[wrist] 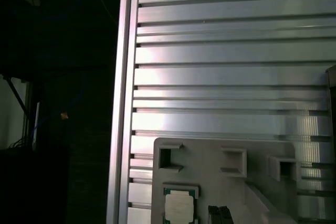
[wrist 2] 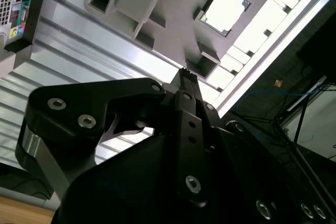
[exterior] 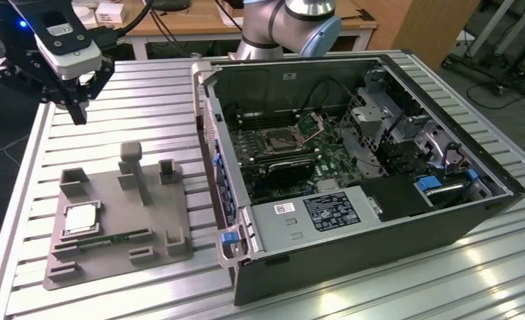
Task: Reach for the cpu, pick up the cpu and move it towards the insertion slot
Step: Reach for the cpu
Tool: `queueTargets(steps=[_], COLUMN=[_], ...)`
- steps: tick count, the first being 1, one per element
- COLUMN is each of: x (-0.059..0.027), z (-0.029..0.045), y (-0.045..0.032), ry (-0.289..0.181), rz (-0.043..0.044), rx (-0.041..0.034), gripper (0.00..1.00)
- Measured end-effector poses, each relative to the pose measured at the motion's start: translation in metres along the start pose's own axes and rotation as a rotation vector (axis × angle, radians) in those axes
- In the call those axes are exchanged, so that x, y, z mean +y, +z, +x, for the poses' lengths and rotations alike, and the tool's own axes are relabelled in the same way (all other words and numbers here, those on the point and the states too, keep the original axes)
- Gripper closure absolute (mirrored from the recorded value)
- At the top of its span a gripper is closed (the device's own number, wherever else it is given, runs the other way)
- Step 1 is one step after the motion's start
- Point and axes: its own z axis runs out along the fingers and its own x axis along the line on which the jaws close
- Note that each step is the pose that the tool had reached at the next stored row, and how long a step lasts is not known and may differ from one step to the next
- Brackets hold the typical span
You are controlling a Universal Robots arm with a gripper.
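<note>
The fingers (exterior: 78, 113) seem pressed together, empty, well clear of the grey tray (exterior: 120, 200); descending so, they'd strike the tray's cpu (exterior: 81, 218), not straddle it.

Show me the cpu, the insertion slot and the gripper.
cpu (exterior: 81, 219): exterior view, middle of its pale silver top.
insertion slot (exterior: 283, 139): exterior view, its dark centre inside the metal frame.
gripper (exterior: 79, 119): exterior view, at the tips of its jaws.
</note>
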Motion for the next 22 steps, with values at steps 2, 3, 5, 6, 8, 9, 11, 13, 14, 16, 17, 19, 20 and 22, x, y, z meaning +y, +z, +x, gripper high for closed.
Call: queueTargets(steps=[2, 3, 5, 6, 8, 9, 11, 13, 14, 16, 17, 19, 20, 22], x=[0.0001, 0.0001, 0.0003, 0.0003, 0.0004, 0.0004, 0.0005, 0.0005, 0.0005, 0.0005, 0.0005, 0.0005, 0.0005, 0.0005], z=[0.0063, 0.0098, 0.0157, 0.0186, 0.0247, 0.0269, 0.0297, 0.0298, 0.0298, 0.0299, 0.0299, 0.0299, 0.0299, 0.0300], y=[0.0001, 0.0000, 0.0002, 0.0002, 0.0002, 0.0003, 0.0002, 0.0002, 0.0002, 0.0002, 0.0002, 0.0002, 0.0002, 0.0002], ry=[0.000, 0.000, 0.000, 0.000, 0.000, 0.000, 0.000, 0.000, 0.000, 0.000, 0.000, 0.000, 0.000, 0.000], rz=[0.0000, 0.0000, 0.0000, 0.0000, 0.0000, 0.0000, 0.0001, 0.0000, 0.0000, 0.0001, 0.0000, 0.0000, 0.0001, 0.0001], rx=[-0.0009, -0.0012, -0.0019, -0.0021, -0.0025, -0.0026, -0.0026, -0.0027, -0.0027, -0.0026, -0.0027, -0.0027, -0.0027, -0.0026], gripper=[0.89, 0.89, 0.89, 0.89, 0.89, 0.89, 0.89, 0.89, 0.89, 0.89, 0.89, 0.89, 0.89, 0.89])
